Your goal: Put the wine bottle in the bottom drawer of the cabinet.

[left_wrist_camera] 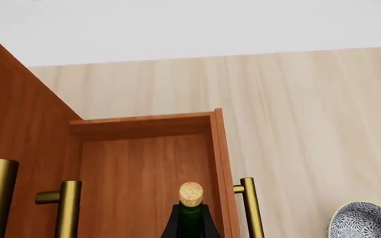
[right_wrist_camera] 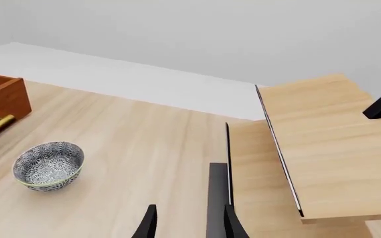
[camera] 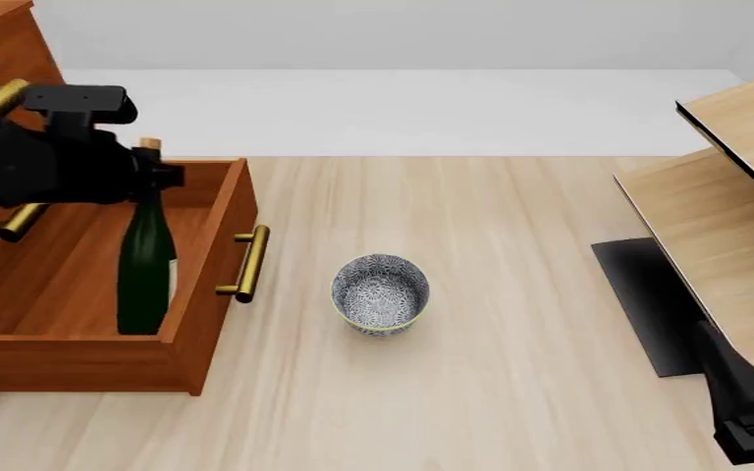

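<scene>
Front view, wine bottle [camera: 145, 265] upright in bottom drawer [camera: 213, 245]

Bright, even, sharp renders; only a faint soft shadow on the desk [camera: 509, 324] around the bowl [camera: 380, 293]

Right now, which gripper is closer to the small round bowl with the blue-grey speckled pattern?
Left, as far as the front view shows. The left gripper grips the dark green wine bottle inside the open bottom drawer, beside the bowl. The right gripper sits back near the pale wooden rack.
</scene>
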Controlling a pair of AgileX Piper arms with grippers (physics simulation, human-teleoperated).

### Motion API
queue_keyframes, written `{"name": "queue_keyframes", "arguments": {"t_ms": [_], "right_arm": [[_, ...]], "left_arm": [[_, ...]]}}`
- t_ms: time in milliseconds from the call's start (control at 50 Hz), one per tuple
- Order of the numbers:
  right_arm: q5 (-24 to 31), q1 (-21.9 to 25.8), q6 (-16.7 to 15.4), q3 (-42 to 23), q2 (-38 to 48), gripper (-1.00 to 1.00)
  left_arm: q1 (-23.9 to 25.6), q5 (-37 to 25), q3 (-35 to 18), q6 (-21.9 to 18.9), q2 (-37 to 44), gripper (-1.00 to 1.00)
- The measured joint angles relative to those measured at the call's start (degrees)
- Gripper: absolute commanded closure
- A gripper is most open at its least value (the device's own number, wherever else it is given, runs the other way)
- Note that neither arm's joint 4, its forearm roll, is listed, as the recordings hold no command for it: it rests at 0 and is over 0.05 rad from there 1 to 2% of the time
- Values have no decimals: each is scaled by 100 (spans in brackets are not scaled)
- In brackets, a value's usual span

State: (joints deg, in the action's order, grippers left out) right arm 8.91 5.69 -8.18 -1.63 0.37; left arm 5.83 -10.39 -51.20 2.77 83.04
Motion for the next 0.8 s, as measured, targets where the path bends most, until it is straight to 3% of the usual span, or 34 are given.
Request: {"name": "queue_keyframes", "arguments": {"t_ms": [800], "right_arm": [[60,-71,-25,4,-16,-100]], "left_arm": [[-17,825,-193,243,887,100]]}}
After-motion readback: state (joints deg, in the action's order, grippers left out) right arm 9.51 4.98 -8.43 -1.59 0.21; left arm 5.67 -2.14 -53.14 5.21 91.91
